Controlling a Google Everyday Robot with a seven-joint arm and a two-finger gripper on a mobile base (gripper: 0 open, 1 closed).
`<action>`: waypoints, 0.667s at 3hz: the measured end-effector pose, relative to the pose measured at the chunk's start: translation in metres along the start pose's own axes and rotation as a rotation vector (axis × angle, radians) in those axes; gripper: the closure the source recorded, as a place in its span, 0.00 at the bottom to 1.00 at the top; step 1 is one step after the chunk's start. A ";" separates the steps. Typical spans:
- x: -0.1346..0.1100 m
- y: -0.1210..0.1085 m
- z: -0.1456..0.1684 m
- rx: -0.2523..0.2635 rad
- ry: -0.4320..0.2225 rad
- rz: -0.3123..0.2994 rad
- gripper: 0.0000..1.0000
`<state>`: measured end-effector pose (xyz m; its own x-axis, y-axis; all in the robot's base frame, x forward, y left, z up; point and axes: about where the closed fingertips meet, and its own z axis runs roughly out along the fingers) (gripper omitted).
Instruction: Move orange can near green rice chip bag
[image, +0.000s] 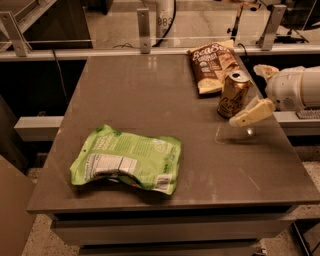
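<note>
From my station I see the small amber-orange metal drink can, silver-topped with dark cursive lettering, standing upright near the right edge of the bench, towards its far side; just behind it and slightly to the left lies the flat brown and cream chip bag, its near corner close to the can, though I cannot tell whether they touch; the two-finger end effector reaches in from the right at can height, its cream fingers spread apart and clamped on nothing; one finger slants down in front of the can with its tip beside the can's base; the other sits behind and to the right of the can's top; whether either finger touches the can I cannot tell; the white rounded wrist sits beyond the bench's right edge; the large flat light-green snack bag, white label panel showing, lies slightly rumpled and well apart from the can, near the front left corner of the grey-brown slab-topped bench.
</note>
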<state>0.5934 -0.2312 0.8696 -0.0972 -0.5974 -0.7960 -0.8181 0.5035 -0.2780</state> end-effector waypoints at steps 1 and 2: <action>0.003 -0.007 0.027 -0.052 -0.035 0.005 0.00; 0.000 -0.012 0.048 -0.085 -0.055 -0.002 0.18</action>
<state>0.6298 -0.2076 0.8469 -0.0664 -0.5623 -0.8243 -0.8635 0.4462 -0.2348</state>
